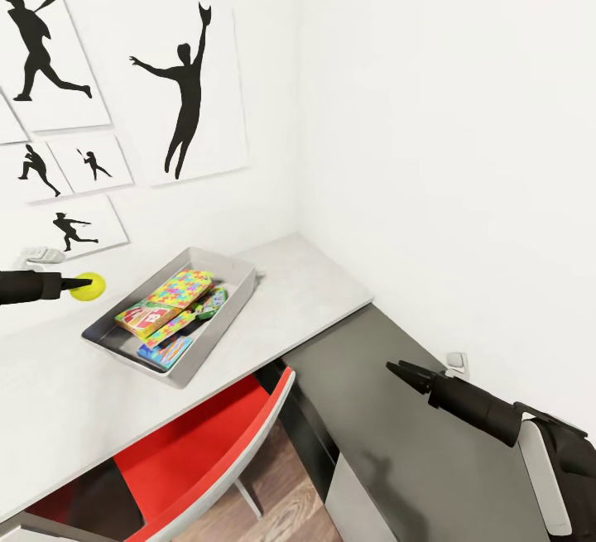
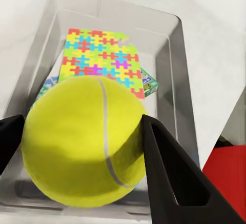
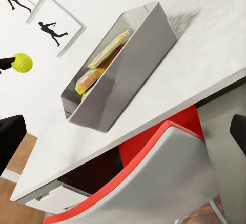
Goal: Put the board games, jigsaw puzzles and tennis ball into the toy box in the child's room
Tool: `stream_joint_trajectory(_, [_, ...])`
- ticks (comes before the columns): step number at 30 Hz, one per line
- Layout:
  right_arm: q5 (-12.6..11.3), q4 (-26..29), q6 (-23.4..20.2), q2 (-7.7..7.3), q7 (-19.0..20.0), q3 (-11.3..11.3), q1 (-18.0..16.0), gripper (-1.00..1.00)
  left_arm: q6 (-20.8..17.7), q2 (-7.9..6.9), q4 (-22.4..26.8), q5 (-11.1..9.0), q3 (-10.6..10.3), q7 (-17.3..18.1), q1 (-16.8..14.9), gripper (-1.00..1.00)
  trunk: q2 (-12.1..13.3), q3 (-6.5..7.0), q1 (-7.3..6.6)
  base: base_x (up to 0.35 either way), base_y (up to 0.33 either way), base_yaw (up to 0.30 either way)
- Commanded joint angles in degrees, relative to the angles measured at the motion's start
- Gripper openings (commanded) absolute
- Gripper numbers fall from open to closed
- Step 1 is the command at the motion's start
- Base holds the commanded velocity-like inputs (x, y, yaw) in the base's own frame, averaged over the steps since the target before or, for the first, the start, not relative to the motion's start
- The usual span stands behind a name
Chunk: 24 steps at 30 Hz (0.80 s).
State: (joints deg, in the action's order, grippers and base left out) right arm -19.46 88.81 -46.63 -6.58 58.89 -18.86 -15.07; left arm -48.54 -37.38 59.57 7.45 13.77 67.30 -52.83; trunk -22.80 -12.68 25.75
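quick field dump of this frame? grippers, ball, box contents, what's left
left gripper: shut on tennis ball, held above the table, beside the toy box
right gripper: open, empty, over the lower dark section
toy box contents: jigsaw puzzle on top, other colourful boxes underneath, exact count unclear
remaining: ball not yet in box
red chair: at the table

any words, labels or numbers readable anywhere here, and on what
None can be read.
Red and yellow flat card box in the grey toy box: large print, too blurred to read.
White-and-green card box under the multicoloured jigsaw-pattern box: small print, illegible.
Black silhouette posters on the wall: figures, no text.
Yellow tennis ball in the left gripper: no marking visible.
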Motion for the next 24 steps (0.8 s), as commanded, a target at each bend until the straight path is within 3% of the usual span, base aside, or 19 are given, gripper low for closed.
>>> stream_joint_trajectory(1, [-0.14, -0.01, -0.30, -0.01, 0.07, -0.03, -0.05, 1.00, -0.23, 0.04, 0.03, 0.64, 0.18, 0.95, -0.08, -1.00, -0.12, -0.11, 0.03, 0.000, 0.000, 0.000])
stream_joint_trajectory(4, [-0.13, -0.01, -0.30, -0.01, 0.03, -0.03, -0.05, 1.00, -0.93, -0.10, 0.03, 0.51, 0.81, 1.66, -0.08, -1.00, -0.12, -0.11, 0.03, 0.000, 0.000, 0.000])
stream_joint_trajectory(9, [-0.07, 0.23, -0.30, 0.26, -0.36, -0.03, -0.04, 1.00, -1.85, -0.34, 0.16, 0.52, 5.05, 6.91, -0.08, -1.00, -0.12, -0.11, 0.03, 0.000, 0.000, 0.000])
stream_joint_trajectory(15, [-0.06, 0.69, -0.43, 2.36, -4.13, -0.03, -0.05, 1.00, -1.98, -0.11, 0.28, 0.92, 5.99, 8.97, -0.08, -1.00, -0.12, -0.11, 0.03, 0.000, 0.000, 0.000])
stream_joint_trajectory(18, [-0.06, 0.79, -0.93, 4.26, -8.16, 0.86, -0.13, 1.00, -2.04, -0.10, 0.28, 0.66, 6.30, 9.22, -0.08, -1.00, -0.12, -0.11, 0.03, 0.000, 0.000, 0.000])
stream_joint_trajectory(20, [-0.01, 0.81, -3.17, 5.40, -11.67, 2.82, -1.07, 1.00, -2.35, -0.17, 0.30, 0.48, 6.49, 9.32, -0.08, -1.00, -0.12, -0.11, 0.03, 0.000, 0.000, 0.000])
stream_joint_trajectory(22, [-0.05, 0.72, -8.90, 6.71, -19.50, 6.45, -5.98, 1.00, -2.86, -0.16, 0.29, 0.37, 6.48, 9.33, -0.08, -1.00, -0.12, -0.11, 0.03, 0.000, 0.000, 0.000])
stream_joint_trajectory(24, [-0.59, 0.44, -11.74, 7.91, -29.02, 10.05, -11.57, 1.00, -3.08, -0.12, 0.34, 0.32, 6.37, 9.35, -0.08, -1.00, -0.12, -0.11, 0.03, 0.000, 0.000, 0.000])
